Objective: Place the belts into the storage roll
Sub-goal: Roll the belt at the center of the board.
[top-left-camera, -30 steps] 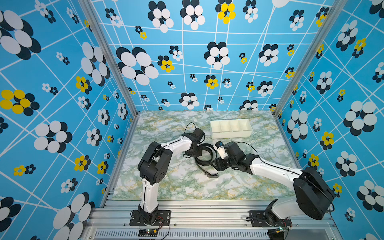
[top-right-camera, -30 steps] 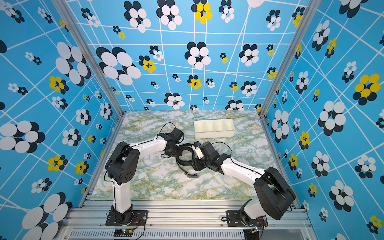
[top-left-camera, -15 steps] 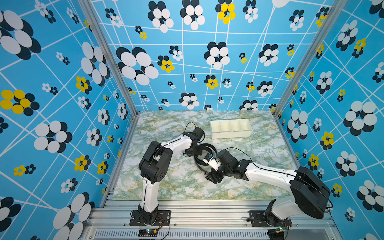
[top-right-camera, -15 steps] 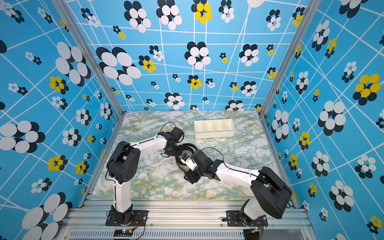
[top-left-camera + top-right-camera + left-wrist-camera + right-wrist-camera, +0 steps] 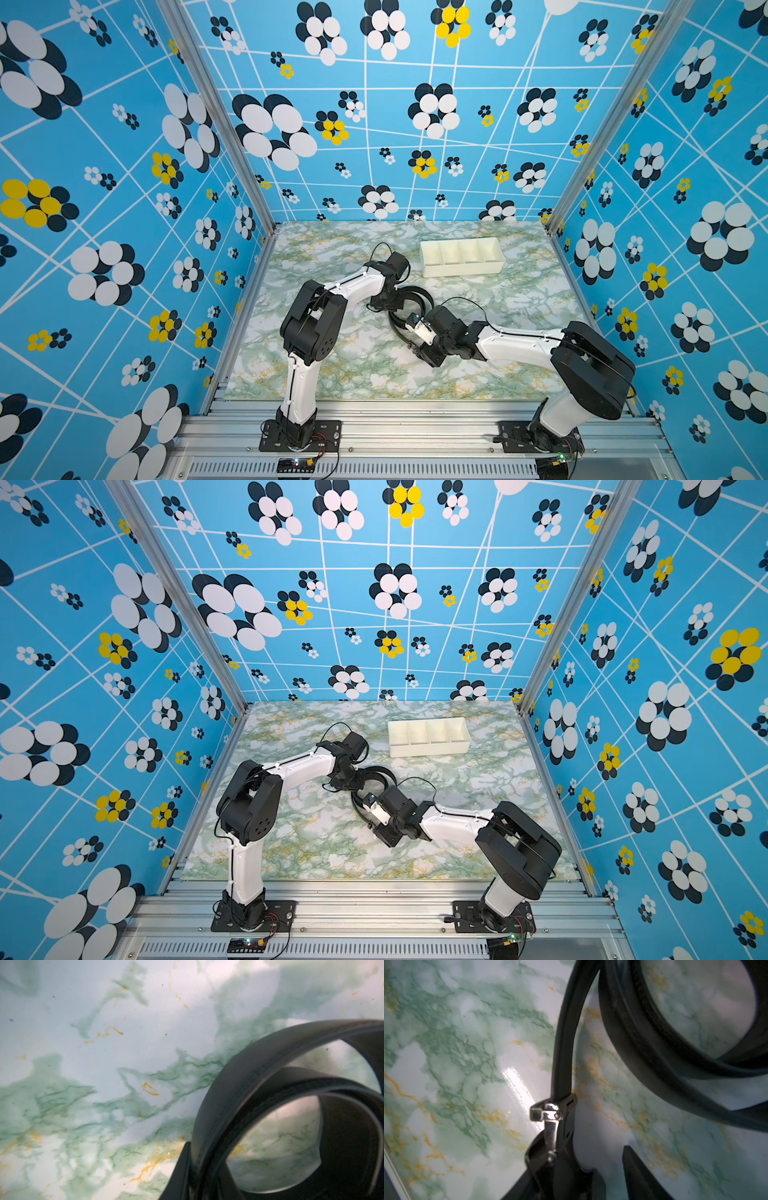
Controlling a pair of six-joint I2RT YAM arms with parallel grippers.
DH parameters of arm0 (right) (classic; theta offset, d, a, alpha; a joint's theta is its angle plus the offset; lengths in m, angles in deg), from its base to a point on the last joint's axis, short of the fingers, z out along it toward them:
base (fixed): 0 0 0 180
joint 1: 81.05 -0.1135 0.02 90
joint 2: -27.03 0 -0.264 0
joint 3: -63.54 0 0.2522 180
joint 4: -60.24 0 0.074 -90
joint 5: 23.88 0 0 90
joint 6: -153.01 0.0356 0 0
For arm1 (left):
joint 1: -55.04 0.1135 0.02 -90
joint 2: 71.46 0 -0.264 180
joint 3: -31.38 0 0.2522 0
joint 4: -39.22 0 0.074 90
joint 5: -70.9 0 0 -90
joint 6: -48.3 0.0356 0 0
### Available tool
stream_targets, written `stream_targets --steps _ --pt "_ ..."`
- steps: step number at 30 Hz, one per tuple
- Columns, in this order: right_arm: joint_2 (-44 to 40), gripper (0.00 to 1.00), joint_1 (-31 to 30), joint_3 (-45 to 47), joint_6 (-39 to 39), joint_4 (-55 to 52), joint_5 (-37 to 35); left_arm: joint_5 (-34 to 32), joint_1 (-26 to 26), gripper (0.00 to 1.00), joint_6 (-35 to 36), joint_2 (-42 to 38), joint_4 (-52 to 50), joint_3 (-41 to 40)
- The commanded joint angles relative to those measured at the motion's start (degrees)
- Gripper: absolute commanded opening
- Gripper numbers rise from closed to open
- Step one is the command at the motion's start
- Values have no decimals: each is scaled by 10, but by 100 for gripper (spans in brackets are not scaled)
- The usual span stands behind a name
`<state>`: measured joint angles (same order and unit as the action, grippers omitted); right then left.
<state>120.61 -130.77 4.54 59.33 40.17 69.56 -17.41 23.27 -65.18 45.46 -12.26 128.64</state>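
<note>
The belt (image 5: 417,294) is a black strap lying in loose coils mid-table in both top views, again at the belt (image 5: 384,773). My left gripper (image 5: 388,301) is shut on the strap at the coil's left side; in the left wrist view the strap (image 5: 239,1084) runs up from between the left gripper (image 5: 199,1172) fingers. My right gripper (image 5: 412,345) is low at the coil's near end. In the right wrist view the metal buckle (image 5: 550,1115) sits against one finger of the open right gripper (image 5: 581,1159), with a gap to the other finger (image 5: 633,1167). The cream storage roll (image 5: 461,270) stands empty behind.
The storage roll (image 5: 430,748) sits toward the back right of the marble table (image 5: 332,374). Blue patterned walls close in the left, back and right sides. A metal rail (image 5: 415,419) with both arm bases runs along the front edge.
The right gripper has moved from beside the coil toward the front and down to the buckle end, and its jaws have narrowed. The left gripper has stayed put on the strap.
</note>
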Motion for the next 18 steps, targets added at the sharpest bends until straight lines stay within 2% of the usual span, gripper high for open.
stream_targets --steps 1,4,7,11,18 --pt "7 41 -3 1 0 27 -3 -6 11 5 10 47 -3 1" --pt "-1 26 -3 8 3 35 4 -5 12 5 11 53 -7 8" --pt "-5 0 -2 13 5 31 3 -5 13 5 10 57 -7 12" --pt "-18 0 -2 28 33 19 -19 -9 15 5 12 65 -14 20" --pt "-83 0 -3 111 103 66 -29 -33 16 6 12 74 -30 29"
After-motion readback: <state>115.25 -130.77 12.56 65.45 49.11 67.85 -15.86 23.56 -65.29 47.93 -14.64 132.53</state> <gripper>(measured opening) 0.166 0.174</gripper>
